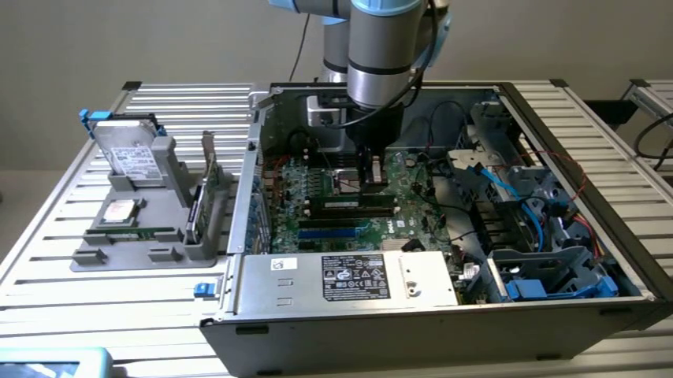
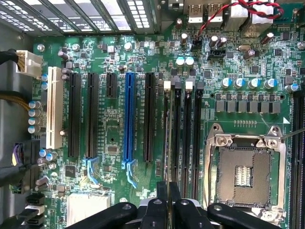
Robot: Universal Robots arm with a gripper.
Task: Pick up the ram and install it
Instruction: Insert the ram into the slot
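Where the slots (image 2: 177, 133) run, the claw (image 2: 167, 191) grips the ram (image 2: 166, 143).

Access to the motherboard (image 2: 112, 131) is from above only; the case walls (image 1: 250, 173) enclose every side. The arm and claw (image 1: 368, 187) occupy the centre, low over the memory slots (image 2: 188, 138). The power supply (image 1: 347, 277) bars the near edge. A drive cage (image 1: 547, 276) and loose cables (image 1: 503, 183) crowd the exterior view's right. The expansion slots (image 2: 128, 119) stand unobstructed. On the table (image 1: 63, 315), a grey holder (image 1: 137, 248) stands beside the case.
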